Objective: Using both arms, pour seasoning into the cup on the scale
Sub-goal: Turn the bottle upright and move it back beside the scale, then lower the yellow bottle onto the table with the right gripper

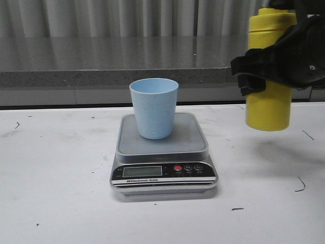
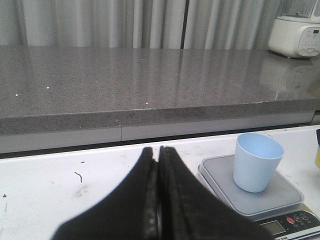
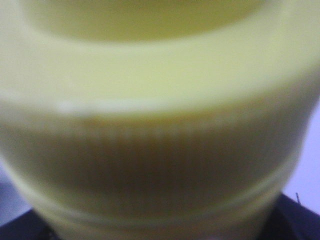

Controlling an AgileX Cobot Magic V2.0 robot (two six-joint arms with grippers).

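The pale blue cup (image 1: 154, 107) stands upright on the grey platform of the silver scale (image 1: 190, 147) at the table's middle. It also shows in the left wrist view (image 2: 256, 162) on the scale (image 2: 280, 197). My right gripper (image 1: 266, 66) is shut on the yellow seasoning bottle (image 1: 269, 109) and holds it upright in the air to the right of the cup. The bottle (image 3: 160, 125) fills the right wrist view, blurred. My left gripper (image 2: 158, 152) is shut and empty, left of the scale; it is not in the front view.
A grey stone ledge (image 1: 111, 63) runs along the back of the white table (image 1: 56, 193). A white appliance (image 2: 297, 32) stands on the ledge at the far right. Small dark marks (image 1: 300, 185) dot the table.
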